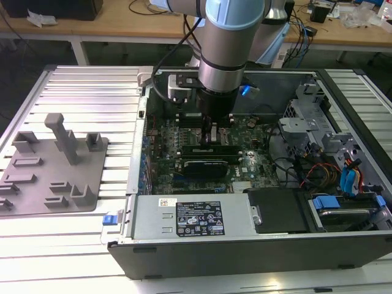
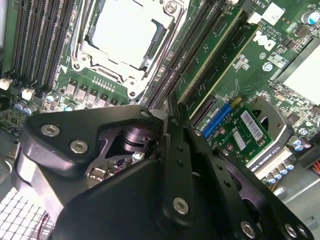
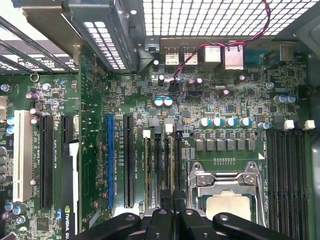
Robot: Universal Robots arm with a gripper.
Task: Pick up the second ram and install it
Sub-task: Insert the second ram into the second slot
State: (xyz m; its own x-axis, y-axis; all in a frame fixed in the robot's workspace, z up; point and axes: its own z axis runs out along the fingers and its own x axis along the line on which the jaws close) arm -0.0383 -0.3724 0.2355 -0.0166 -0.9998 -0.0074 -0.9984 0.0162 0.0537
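Green board: the motherboard [image 3: 125,100] lies flat inside the open computer case [image 1: 245,245].
Silver table: the ribbed metal table [image 1: 92,92] holds the case, and a grey plastic tray [image 1: 37,177] sits at 9 o'clock from the case in the exterior view.
Arm: it comes down from 12 o'clock in the exterior view, and the gripper [image 1: 211,136] points straight down at the board.
Jaws: narrow, pinched close together on something thin and dark (it looks like the stick's edge).
Second ram: the second ram [image 3: 176,170] is a slim dark stick. It stands in a long slot, and one end runs in between the black fingers [image 3: 162,216].
Slot place: the slot is just beside the shiny square processor socket [image 3: 225,195], which is also seen in the second wrist view [image 2: 125,35].
Gripper close up: in both wrist views the black gripper [image 2: 167,112] [image 3: 173,212] sits right over the row of long slots.
Black card: a thick black card [image 1: 208,166] lies at 6 o'clock from the gripper in the exterior view, close by.
Blue slot: a long blue slot [image 3: 110,160] lies a few rows away from the ram.
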